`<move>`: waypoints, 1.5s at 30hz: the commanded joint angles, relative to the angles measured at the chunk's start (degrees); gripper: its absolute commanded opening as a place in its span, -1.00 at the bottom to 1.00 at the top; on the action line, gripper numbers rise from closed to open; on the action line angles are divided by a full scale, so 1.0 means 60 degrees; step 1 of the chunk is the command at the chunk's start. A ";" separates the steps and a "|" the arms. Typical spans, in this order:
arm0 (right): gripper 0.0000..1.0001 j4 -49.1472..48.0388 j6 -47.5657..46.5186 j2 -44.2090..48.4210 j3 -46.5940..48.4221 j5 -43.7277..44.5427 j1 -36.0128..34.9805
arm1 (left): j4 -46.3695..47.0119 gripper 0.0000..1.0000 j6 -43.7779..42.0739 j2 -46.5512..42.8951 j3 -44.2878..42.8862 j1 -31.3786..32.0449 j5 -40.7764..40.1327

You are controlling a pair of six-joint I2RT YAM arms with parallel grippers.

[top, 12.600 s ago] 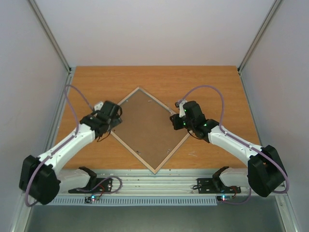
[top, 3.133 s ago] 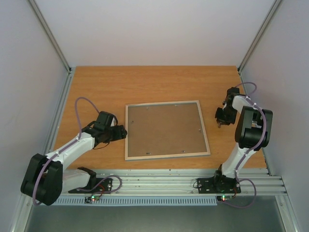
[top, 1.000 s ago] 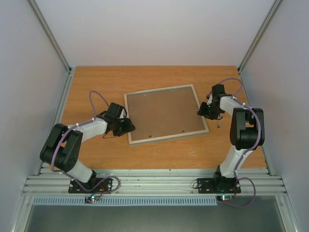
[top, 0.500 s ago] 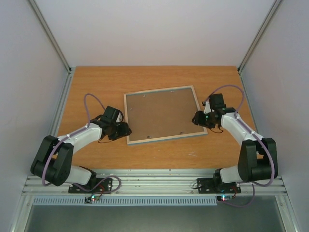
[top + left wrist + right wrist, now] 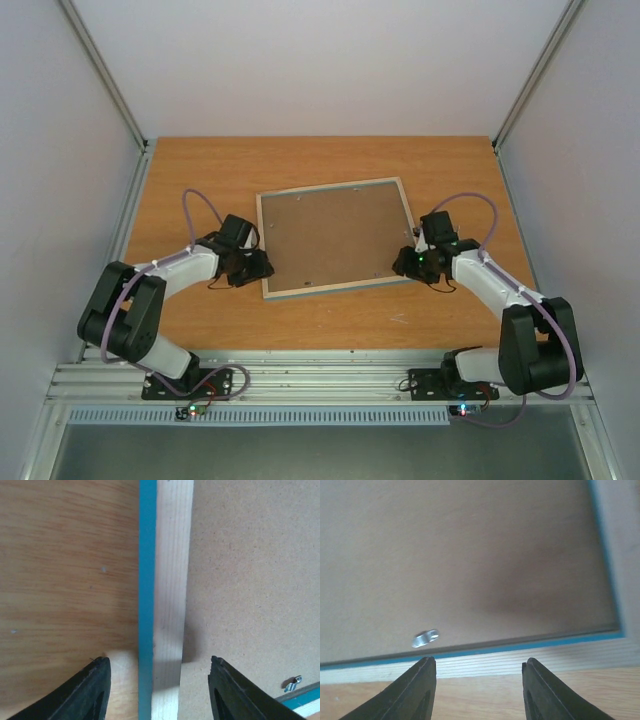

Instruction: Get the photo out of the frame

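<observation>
Two end effectors sat low at the frame [image 5: 335, 286], which lay face down near the middle of the counter [image 5: 200, 170] with its brown board [image 5: 333, 238] up. The left end effector [image 5: 258, 268] was at the frame's left side, close to the near corner. The right end effector [image 5: 402, 262] was at the near right corner.

Both were partly open and held nothing. In the left wrist view, the left end effector [image 5: 159, 662] had one finger over the counter and one over the board, with the blue and pale wood rail [image 5: 170, 580] between them. I could not tell if they touched it. In the right wrist view, the right end effector [image 5: 477, 662] hung over the near rail [image 5: 520, 662].

The wrist and top views showed the blue edge and a small metal clip [image 5: 425, 638] on the board. Only the top view showed the whole frame. I could not see the photo.
</observation>
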State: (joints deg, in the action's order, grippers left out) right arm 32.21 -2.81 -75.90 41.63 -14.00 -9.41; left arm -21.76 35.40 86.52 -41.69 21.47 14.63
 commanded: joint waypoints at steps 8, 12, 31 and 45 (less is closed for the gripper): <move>0.02 -0.0896 -0.0333 0.0421 -0.0137 0.0902 -0.2355 | 0.0368 -0.34 -0.0113 0.0126 0.0092 -0.0026 0.0164; 0.02 -0.1398 -0.0656 0.0420 -0.0189 0.1549 -0.3599 | 0.0511 -0.49 -0.0124 0.0014 0.0274 -0.0023 0.0033; 0.84 -0.2518 -0.3534 -0.0633 0.0114 0.5781 -0.8914 | 0.0590 -0.95 -0.0033 -0.2040 0.0877 -0.0033 -0.0728; 0.78 -0.4435 -0.5627 -0.3092 0.0377 0.9432 -1.0433 | 0.0499 -0.95 -0.0148 -0.2927 0.0993 -0.0052 -0.0520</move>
State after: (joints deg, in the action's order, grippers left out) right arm 12.19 -31.48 -90.70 42.37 34.26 -71.18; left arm -24.25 35.07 72.71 -35.18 21.43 9.17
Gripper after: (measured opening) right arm 0.910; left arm 0.174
